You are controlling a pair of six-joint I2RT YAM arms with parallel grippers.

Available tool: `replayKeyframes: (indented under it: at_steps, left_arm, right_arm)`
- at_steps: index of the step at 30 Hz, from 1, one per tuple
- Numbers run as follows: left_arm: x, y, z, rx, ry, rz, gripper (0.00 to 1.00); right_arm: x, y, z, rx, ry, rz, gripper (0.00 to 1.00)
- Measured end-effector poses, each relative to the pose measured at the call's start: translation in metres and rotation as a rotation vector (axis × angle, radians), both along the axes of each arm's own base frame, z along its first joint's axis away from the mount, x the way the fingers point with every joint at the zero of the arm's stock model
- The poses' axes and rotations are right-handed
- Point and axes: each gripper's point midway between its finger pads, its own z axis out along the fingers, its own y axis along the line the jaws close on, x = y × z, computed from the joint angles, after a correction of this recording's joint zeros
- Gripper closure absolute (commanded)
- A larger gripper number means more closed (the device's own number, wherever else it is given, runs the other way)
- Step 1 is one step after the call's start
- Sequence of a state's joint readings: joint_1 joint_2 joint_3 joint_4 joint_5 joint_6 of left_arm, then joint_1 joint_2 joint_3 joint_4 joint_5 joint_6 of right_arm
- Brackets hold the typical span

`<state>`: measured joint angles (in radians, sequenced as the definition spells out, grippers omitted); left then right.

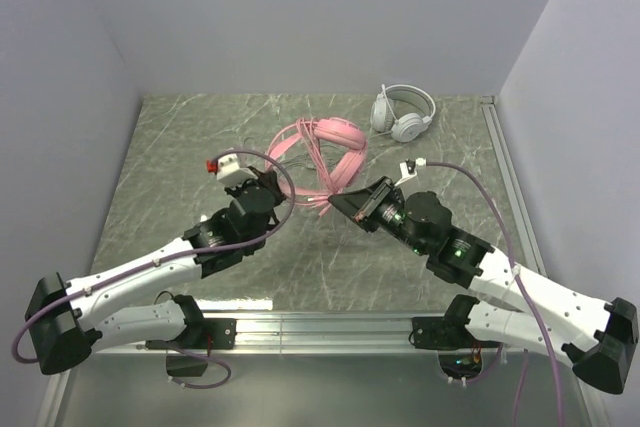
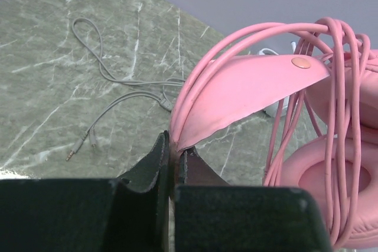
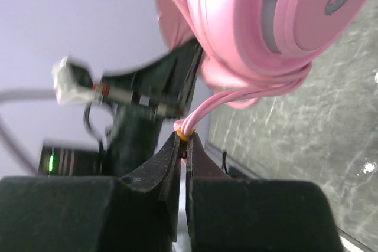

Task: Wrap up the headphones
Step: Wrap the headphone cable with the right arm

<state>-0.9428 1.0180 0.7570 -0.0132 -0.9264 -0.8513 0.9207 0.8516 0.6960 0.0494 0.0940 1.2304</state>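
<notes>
The pink headphones (image 1: 335,152) sit mid-table with their pink cable (image 1: 290,142) looped several times round the headband. My left gripper (image 1: 268,179) is shut on the edge of the pink headband (image 2: 248,90); the pink ear cup (image 2: 331,187) and cable loops (image 2: 339,104) show at the right of that view. My right gripper (image 1: 340,203) is shut on the pink cable end (image 3: 188,129), at a yellow band, just below the pink ear cup (image 3: 266,22). The white headphones (image 1: 402,112) lie at the back right; their thin grey cable (image 2: 112,81) trails over the table.
The table is a grey marbled surface (image 1: 180,147) boxed in by pale walls. A metal rail (image 1: 320,325) runs along the near edge. The left arm (image 3: 142,98) shows in the right wrist view, close behind the held cable.
</notes>
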Motion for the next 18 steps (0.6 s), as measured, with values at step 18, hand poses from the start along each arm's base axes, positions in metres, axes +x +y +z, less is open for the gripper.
replayKeyframes:
  at_steps: [18]
  left_arm:
    - [-0.010,-0.018,-0.024,0.040,0.032,0.020,1.00]
  right_arm:
    - [0.057,-0.001,-0.041,-0.187,0.251,-0.350,1.00]
